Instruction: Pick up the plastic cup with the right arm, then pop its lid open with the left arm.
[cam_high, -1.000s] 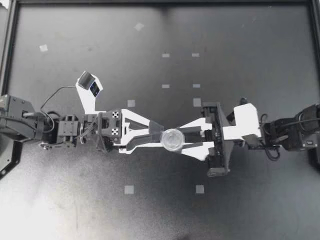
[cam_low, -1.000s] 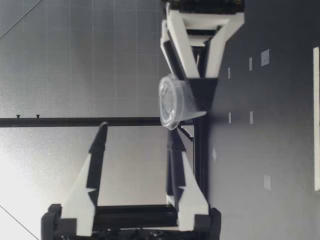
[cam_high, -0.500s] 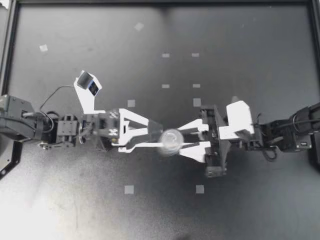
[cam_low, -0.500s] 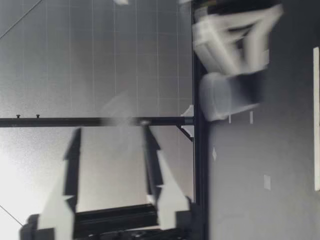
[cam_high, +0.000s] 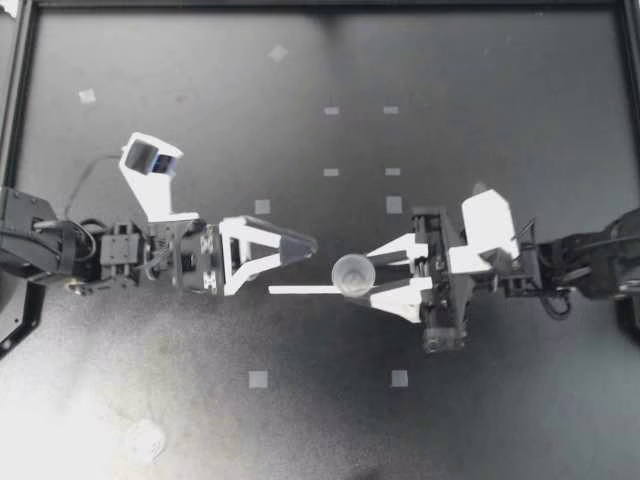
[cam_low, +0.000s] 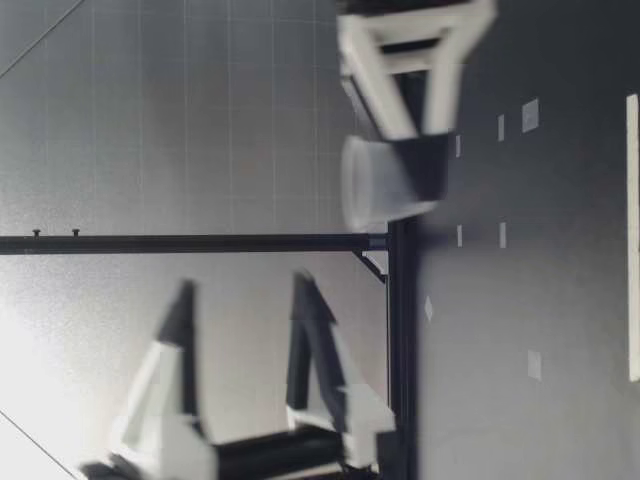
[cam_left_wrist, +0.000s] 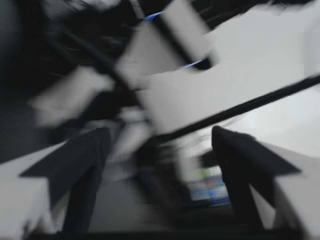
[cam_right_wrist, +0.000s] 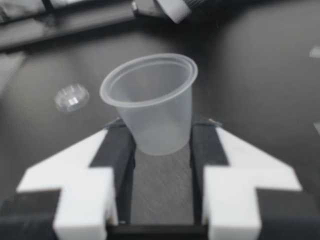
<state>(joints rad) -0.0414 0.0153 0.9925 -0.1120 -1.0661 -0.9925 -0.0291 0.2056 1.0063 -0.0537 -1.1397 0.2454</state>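
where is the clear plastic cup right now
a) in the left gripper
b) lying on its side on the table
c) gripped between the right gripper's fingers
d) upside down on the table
c: the cup stands upright with the right gripper shut on its lower part from both sides.

Tabletop (cam_high: 520, 70): dark, matte, nearly black, lightly scuffed; it fills the top view.
Tape marks (cam_high: 258, 379): small pale squares scattered over the tabletop, several set in paired rows.
Frame (cam_high: 330, 5): black rail running along the tabletop's edges.
Wall (cam_low: 150, 120): pale grey panel behind the tabletop, ruled with a fine grid.
Post (cam_low: 200, 243): thin black bar standing upright from the far rail, against the wall.
Light: strong glare high on the wall; a soft sheen on the tabletop's near left part.
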